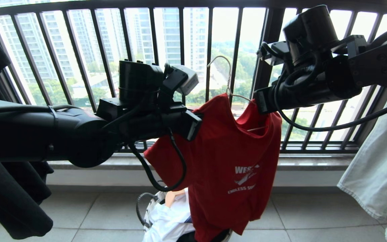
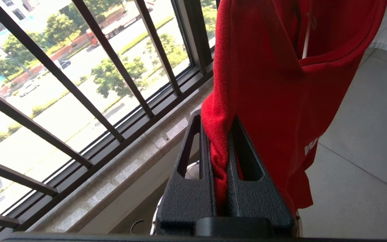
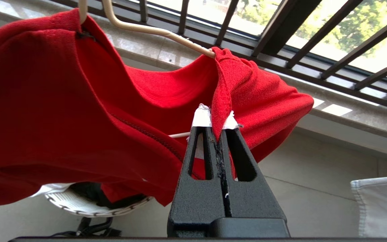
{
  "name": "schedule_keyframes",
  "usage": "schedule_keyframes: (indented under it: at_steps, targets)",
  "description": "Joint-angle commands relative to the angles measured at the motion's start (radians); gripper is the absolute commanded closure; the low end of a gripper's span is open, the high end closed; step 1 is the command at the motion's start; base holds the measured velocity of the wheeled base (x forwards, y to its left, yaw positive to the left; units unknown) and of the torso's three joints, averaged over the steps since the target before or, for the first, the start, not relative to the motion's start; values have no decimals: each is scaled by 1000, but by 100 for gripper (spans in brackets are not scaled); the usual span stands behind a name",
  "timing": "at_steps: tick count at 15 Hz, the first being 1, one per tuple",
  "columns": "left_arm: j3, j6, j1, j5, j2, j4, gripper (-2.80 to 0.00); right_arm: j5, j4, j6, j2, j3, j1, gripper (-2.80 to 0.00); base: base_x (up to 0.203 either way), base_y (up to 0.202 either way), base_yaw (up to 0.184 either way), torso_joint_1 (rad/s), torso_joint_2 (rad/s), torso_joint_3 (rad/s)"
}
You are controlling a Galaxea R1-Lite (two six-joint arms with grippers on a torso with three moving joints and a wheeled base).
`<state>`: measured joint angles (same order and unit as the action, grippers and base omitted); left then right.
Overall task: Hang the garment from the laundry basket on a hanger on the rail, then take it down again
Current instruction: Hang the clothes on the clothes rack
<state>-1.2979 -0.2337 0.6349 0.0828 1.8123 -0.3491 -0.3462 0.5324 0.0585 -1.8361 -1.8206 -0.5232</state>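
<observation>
Between two grippers: red T-shirt half-dressed on the wire hanger

Between the two raised arms hangs the red T-shirt (image 1: 233, 158), its collar threaded over the white wire hanger (image 1: 228, 85), whose hook stands free in front of the window railing (image 1: 180, 50); no rail shows in these views. The left gripper (image 2: 221, 141) has its fingers pressed together on a bunched fold of the shirt's shoulder or sleeve edge. The right gripper (image 3: 217, 129) pinches the opposite shoulder hem just beside the point where the hanger's arm (image 3: 166, 33) disappears under the cloth. Beneath the hanging shirt sits the white-rimmed laundry basket (image 3: 89, 210), with pale laundry inside.

The step in hand looks like seating the shirt squarely on the hanger. To do it well, each gripper should probably draw its shoulder outward and down over the wire end, keeping tension even so the hanger does not tip or slide out of the collar. Uneven pulling risks dragging the shirt off one side.
</observation>
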Motion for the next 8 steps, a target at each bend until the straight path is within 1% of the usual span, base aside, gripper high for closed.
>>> schedule_keyframes:
  at_steps: [1,3,8]
  targets:
    - [-3,-15,5,-1,33,-2,0,84,62,55,7,-39,-3,0,0,0,0,0,0,0]
    - [-3,-16,5,0,32,-2,0,131,72,77,19,-40,7,0,0,0,0,0,0,0]
    - [31,-16,10,3,-36,-1,0,135,60,78,9,-42,95,0,0,0,0,0,0,0]
